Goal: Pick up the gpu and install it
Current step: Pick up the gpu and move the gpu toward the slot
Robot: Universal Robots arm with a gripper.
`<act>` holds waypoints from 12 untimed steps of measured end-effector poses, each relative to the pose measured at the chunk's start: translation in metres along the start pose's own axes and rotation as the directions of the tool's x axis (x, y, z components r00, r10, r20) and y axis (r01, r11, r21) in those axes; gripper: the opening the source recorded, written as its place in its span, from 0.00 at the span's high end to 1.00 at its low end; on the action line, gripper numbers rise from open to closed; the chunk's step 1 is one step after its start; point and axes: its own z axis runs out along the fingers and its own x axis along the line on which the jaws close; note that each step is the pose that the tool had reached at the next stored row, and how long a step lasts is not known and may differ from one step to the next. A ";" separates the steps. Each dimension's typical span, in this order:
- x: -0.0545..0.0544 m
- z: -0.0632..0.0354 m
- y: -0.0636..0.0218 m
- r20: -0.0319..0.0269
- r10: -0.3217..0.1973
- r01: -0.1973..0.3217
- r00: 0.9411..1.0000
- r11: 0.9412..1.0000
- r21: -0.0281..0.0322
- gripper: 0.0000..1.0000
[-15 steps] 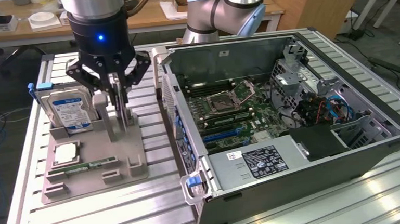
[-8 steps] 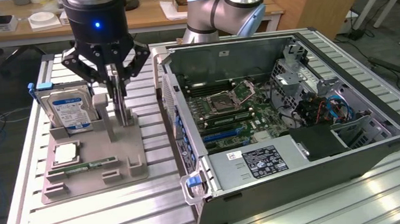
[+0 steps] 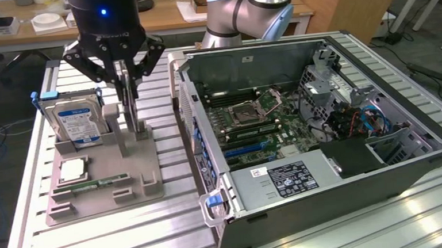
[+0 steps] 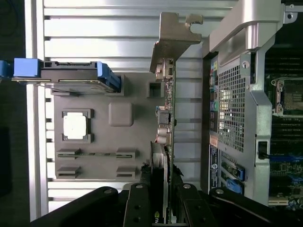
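Observation:
The gpu (image 3: 132, 109) is a thin dark card standing on edge at the right side of the grey parts holder (image 3: 131, 164). My gripper (image 3: 126, 78) hangs straight above it, its black fingers shut on the card's upper edge. In the wrist view the gpu (image 4: 166, 109) appears edge-on, its pale metal bracket (image 4: 173, 33) at the far end and my gripper (image 4: 163, 208) clamped on either side. The card's lower edge sits at the holder's slot; I cannot tell whether it has lifted clear.
The holder also carries a silver hard drive (image 3: 78, 121) with a blue label, a processor chip (image 3: 72, 169) and a green memory stick (image 3: 94, 183). The open computer case (image 3: 321, 123) lies to the exterior view's right, its motherboard (image 3: 252, 128) exposed and its wall (image 4: 236, 94) close beside the card.

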 end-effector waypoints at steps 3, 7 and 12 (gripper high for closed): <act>0.000 -0.0063 0.0002 0.000 0.000 0.000 1.000 1.000 0.000 0.73; 0.000 -0.0143 0.0005 0.000 0.000 0.000 1.000 1.000 0.000 0.73; 0.000 -0.0240 0.0008 0.000 0.000 0.000 1.000 1.000 0.000 0.73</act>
